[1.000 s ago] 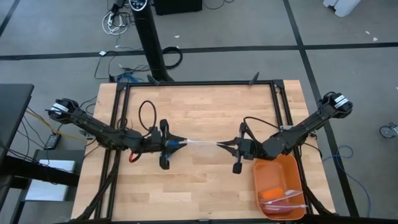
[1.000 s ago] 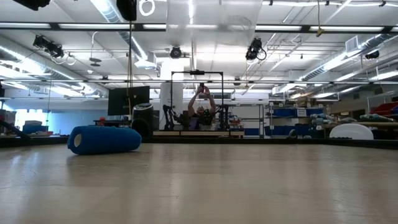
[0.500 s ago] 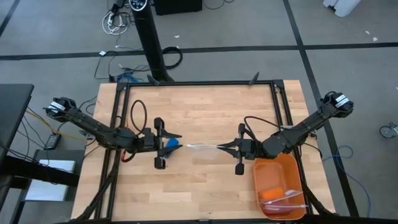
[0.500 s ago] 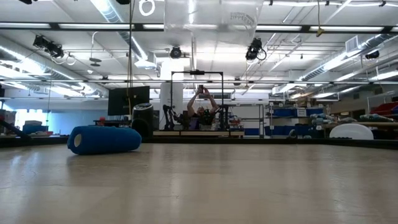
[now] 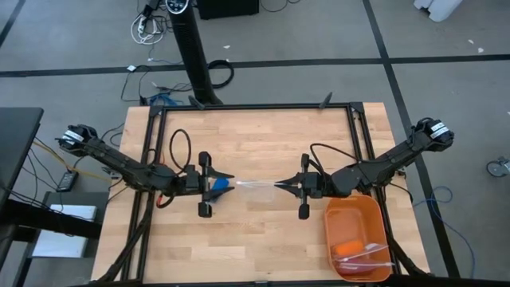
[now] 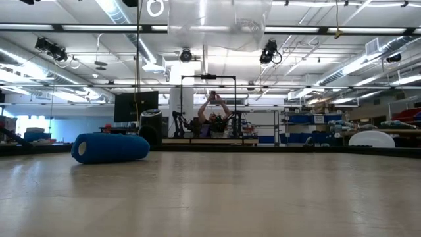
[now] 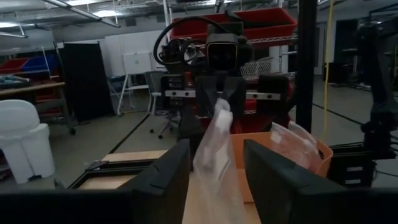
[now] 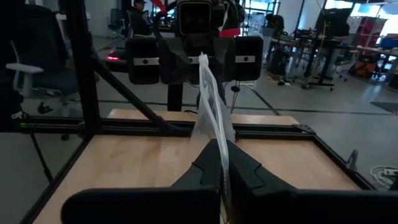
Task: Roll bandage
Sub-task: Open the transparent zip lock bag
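Observation:
The blue bandage, rolled into a short cylinder (image 6: 108, 147), lies on its side on the table. In the high view it shows as blue (image 5: 221, 186) under my left gripper (image 5: 223, 185). My left gripper is open and above the table. The loose end of a clear plastic bag (image 7: 214, 134) reaches between its fingers; I cannot tell whether it touches them. My right gripper (image 5: 280, 189) is shut on the bag's other end, at the table's middle. The bag (image 5: 253, 187) spans the gap between the two grippers and shows high above the table in the low view (image 6: 217, 23). My right gripper pinches the clear bag's right end (image 8: 214, 146) between its two fingers. The fingers lie about level and point toward the table's left edge. The bag stands edge-on out of the fingertips and runs toward my left gripper, lifted clear of the table and slack.
An orange tray (image 5: 374, 219) stands at the table's near right, with an orange piece and clear plastic inside. A black rail frame (image 5: 255, 106) runs round the wooden table. Bare wood lies toward the far edge and the near middle.
My left gripper has opened but stayed about where it was, with the bag's end still between its fingers. The bag, drawn taut between both grippers before, still spans the gap between them. The blue roll has stayed where it was on the table.

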Controlling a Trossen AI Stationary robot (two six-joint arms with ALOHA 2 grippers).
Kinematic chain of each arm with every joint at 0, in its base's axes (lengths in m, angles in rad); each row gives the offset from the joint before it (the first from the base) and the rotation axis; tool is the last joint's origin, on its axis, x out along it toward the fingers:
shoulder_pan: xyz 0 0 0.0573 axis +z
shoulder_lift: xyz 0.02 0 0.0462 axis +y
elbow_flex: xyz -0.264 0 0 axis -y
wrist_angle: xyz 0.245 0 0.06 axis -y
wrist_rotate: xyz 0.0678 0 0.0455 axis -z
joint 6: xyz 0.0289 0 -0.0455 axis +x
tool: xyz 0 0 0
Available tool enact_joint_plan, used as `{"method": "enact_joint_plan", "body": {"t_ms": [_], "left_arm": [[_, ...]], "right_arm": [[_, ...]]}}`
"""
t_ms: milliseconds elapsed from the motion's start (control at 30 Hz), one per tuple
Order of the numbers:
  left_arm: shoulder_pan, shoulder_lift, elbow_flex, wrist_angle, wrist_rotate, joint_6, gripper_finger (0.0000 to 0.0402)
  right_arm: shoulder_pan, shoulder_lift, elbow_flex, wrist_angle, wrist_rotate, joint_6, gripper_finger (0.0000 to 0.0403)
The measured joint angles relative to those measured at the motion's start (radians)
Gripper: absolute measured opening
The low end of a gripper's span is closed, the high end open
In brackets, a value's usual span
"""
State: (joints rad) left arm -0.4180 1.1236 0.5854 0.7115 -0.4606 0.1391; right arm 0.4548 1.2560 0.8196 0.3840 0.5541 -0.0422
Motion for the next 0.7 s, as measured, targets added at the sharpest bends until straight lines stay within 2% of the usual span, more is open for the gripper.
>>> {"method": "enact_joint_plan", "body": {"t_ms": [367, 700], "left_arm": [[0.032, 0.002, 0.000, -0.026, 0.001, -0.018, 0.0080], [0.032, 0.003, 0.000, -0.037, 0.019, -0.016, 0.0067]], "right_arm": [[-0.031, 0.000, 0.000, -0.018, -0.036, 0.024, 0.0000], [-0.056, 0.001, 0.000, -0.023, -0.081, 0.041, 0.0000]]}}
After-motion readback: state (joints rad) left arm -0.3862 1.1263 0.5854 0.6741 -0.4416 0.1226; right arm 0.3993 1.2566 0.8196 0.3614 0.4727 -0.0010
